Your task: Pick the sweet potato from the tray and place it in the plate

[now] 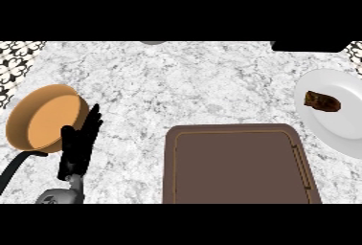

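Where it lies, sweet potato (322,101) slants down-right.

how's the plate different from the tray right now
The plate is white and round; the tray is dark brown and rectangular with rounded corners. The plate holds the sweet potato, while nothing lies on the tray. The plate sits at the counter's right edge, partly cut off by the view; the tray lies nearer the middle, running off the lower edge. Both rest flat on the marble counter.
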You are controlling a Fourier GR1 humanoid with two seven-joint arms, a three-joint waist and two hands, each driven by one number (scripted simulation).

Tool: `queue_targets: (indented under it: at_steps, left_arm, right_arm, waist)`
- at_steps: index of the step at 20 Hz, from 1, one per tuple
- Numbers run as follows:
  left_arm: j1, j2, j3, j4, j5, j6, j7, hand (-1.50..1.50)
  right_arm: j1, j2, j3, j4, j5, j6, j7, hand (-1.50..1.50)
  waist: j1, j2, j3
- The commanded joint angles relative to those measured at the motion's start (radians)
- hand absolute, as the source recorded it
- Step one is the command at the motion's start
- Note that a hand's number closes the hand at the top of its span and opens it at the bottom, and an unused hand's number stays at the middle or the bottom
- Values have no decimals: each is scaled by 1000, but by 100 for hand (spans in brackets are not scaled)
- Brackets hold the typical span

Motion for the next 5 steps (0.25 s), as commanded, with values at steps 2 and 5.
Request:
queue_targets:
  at_steps: [2, 5]
  left_arm:
    - [-14, 5, 9, 11, 16, -21, -5, 0]
    - [10, -14, -18, -11, -1, -8, 15, 0]
  right_arm:
    - [-1, -17, 4, -1, 2, -9, 24, -150]
    - [11, -9, 10, -1, 9, -54, 27, -150]
  waist:
    - [2, 1, 0]
    - [4, 0, 1]
